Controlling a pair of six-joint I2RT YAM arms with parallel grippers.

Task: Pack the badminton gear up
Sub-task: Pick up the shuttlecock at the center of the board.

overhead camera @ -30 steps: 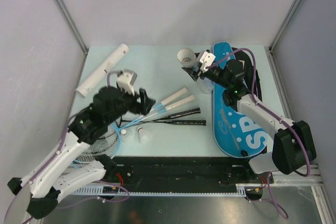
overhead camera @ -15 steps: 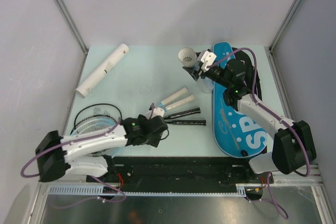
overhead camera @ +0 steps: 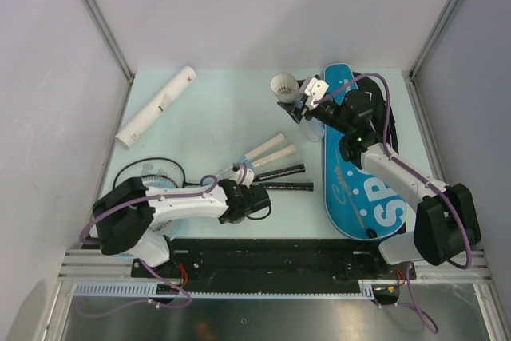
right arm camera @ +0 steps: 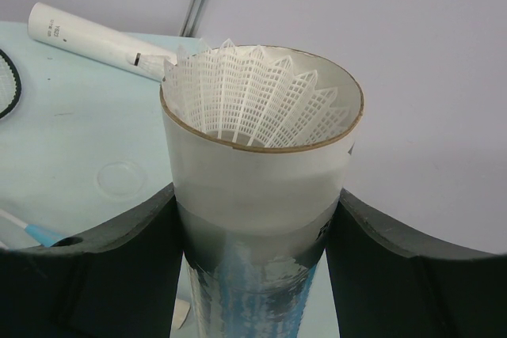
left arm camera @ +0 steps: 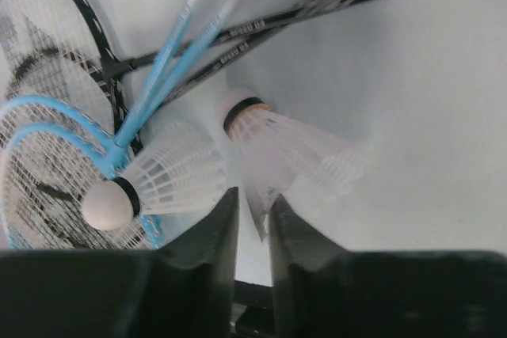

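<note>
Bright, even light falls from overhead here, so the pale table [overhead camera: 231,109] carries only faint shadows beside the arms (all soft at the edges). The top camera is sharp, with a dull sheen on the metal strip [overhead camera: 279,317] nearest me. At the left wrist, one shuttlecock [left arm camera: 293,156] is smeared and the other shuttlecock [left arm camera: 158,180] is crisp. The fingers [left arm camera: 207,235] of the left gripper [left arm camera: 249,210] are dark and unfocused. At the right wrist, the white tube [right arm camera: 253,172] is crisp at its rim and shaded lower down.

Left tool [left arm camera: 253,197] low, jaws nearly together; right tool [right arm camera: 257,195] raised, jaws spread, gripping.
</note>
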